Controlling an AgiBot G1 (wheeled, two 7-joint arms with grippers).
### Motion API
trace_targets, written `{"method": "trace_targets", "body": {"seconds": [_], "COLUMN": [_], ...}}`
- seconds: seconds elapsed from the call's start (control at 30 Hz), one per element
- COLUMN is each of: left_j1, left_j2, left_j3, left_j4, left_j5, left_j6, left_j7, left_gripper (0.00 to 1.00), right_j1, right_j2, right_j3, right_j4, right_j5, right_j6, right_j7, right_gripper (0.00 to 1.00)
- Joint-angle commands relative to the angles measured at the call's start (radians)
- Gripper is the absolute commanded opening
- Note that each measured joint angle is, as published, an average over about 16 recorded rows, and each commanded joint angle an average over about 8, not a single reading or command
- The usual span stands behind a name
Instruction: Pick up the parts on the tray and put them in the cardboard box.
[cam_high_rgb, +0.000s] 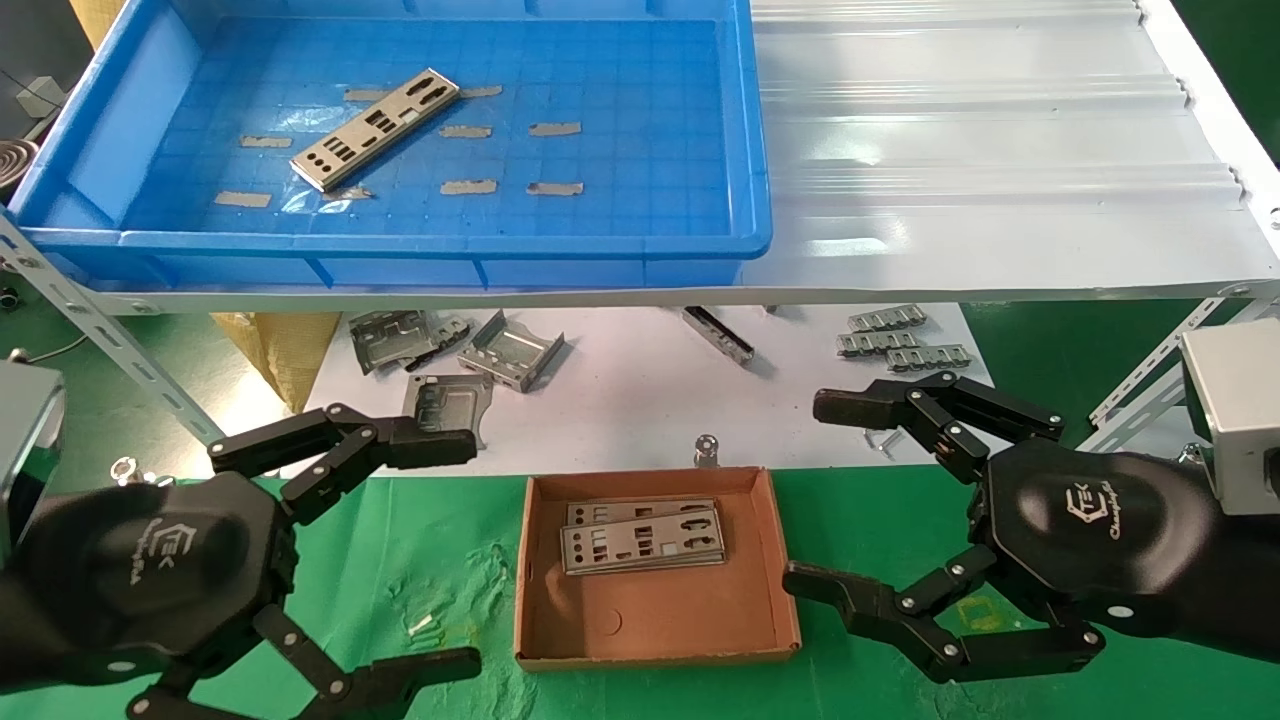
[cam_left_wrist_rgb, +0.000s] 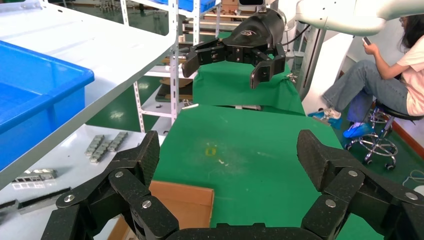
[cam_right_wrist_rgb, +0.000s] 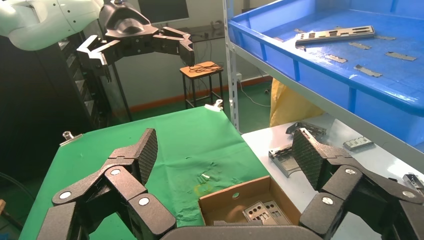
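One silver punched plate (cam_high_rgb: 376, 128) lies slanted in the blue tray (cam_high_rgb: 420, 255) on the upper shelf; it also shows in the right wrist view (cam_right_wrist_rgb: 335, 34). The brown cardboard box (cam_high_rgb: 655, 640) sits on the green cloth at front centre with a small stack of plates (cam_high_rgb: 643, 536) inside; the box also shows in the right wrist view (cam_right_wrist_rgb: 235, 195). My left gripper (cam_high_rgb: 445, 555) is open and empty, left of the box. My right gripper (cam_high_rgb: 815, 495) is open and empty, right of the box.
Bent grey brackets (cam_high_rgb: 450, 355) and small ridged strips (cam_high_rgb: 905, 340) lie on the white lower surface behind the box. A bare white shelf panel (cam_high_rgb: 1000, 150) lies right of the tray. Slotted metal struts (cam_high_rgb: 100, 330) support the shelf at both sides. A seated person (cam_left_wrist_rgb: 390, 75) is beyond the table.
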Motion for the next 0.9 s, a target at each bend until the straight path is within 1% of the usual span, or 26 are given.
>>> {"method": "trace_targets", "body": {"seconds": [0.03,0.9], "left_j1": [0.0,0.0], "left_j2": [0.0,0.0], "left_j3": [0.0,0.0], "left_j4": [0.0,0.0], "left_j5": [0.0,0.0], "left_j6": [0.0,0.0], "left_j7": [0.0,0.0], "left_gripper": [1.0,1.0], "right_j1": [0.0,0.0], "right_j2": [0.0,0.0], "right_j3": [0.0,0.0], "right_j4": [0.0,0.0], "right_j5": [0.0,0.0], "right_j6": [0.0,0.0], "right_j7": [0.0,0.0], "right_gripper": [1.0,1.0]}}
